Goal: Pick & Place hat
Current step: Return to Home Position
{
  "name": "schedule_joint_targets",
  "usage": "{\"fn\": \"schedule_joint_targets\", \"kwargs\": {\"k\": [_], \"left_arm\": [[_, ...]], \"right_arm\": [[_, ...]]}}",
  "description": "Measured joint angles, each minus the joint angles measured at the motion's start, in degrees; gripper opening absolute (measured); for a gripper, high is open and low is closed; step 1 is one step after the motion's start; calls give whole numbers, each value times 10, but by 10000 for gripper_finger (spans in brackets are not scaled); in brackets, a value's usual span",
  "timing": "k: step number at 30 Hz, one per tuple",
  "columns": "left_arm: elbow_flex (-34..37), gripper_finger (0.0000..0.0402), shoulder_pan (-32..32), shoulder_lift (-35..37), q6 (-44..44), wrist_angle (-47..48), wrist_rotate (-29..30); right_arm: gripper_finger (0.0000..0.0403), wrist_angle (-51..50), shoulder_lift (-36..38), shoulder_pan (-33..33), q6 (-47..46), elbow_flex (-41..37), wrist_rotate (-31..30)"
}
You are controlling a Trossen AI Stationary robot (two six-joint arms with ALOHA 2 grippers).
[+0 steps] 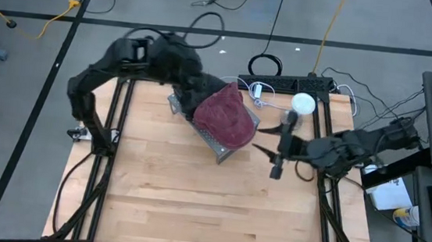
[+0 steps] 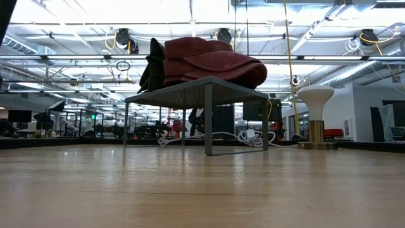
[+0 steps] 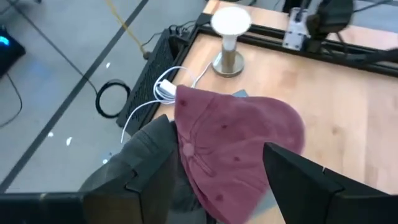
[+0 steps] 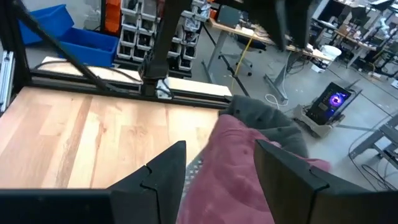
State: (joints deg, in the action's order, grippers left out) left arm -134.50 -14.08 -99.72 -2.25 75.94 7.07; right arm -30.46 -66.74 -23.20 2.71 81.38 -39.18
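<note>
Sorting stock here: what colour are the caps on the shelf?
Caps: dark red and dark grey; best in high view.

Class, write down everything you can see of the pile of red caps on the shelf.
The pile of red caps is dark red, soft-looking fabric with stitched panels and small eyelets on the top crown. From the side, several layers show, nested one on another. It rests on the grey metal shelf, which stands toward the table's far edge. The left end effector hangs open above it, the right end effector open beside it; neither grips it.
</note>
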Motion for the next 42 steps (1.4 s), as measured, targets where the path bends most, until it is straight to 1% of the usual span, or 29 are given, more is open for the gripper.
{"fn": "schedule_joint_targets", "kwargs": {"k": [4, 6, 8, 10, 14, 20, 23, 26, 28, 35, 39, 42], "left_arm": [[10, 241, 15, 35, 14, 4, -1], [35, 241, 20, 59, 24, 4, -1], [73, 241, 28, 87, 25, -8, 0], [128, 241, 33, 124, 21, -18, 0], [263, 241, 44, 205, -1, -93, 6], [490, 241, 49, 354, -41, -271, 27], [596, 241, 49, 426, -57, -337, 38], [690, 241, 49, 494, -79, -401, 52], [750, 241, 49, 535, -89, -438, 59], [936, 241, 48, 656, -120, -566, 62], [1019, 241, 48, 703, -125, -618, 62], [1069, 241, 49, 732, -142, -646, 69]], "right_arm": [[180, 88, 0, 0, 15, -70, 3], [180, 133, 0, 0, 12, -101, 7], [180, 172, 0, 0, 3, -129, 32], [180, 204, 0, 0, -8, -157, 57], [180, 266, 0, -2, -25, -211, 95], [180, 328, 0, -10, -42, -274, 93], [180, 336, 0, -9, -44, -298, 93], [180, 343, 0, -9, -95, -324, 93], [180, 365, 0, -9, -125, -345, 93], [180, 406, 0, -12, -189, -400, 93], [180, 406, 0, -21, -171, -423, 94], [180, 442, 0, -24, -171, -448, 95]]}}
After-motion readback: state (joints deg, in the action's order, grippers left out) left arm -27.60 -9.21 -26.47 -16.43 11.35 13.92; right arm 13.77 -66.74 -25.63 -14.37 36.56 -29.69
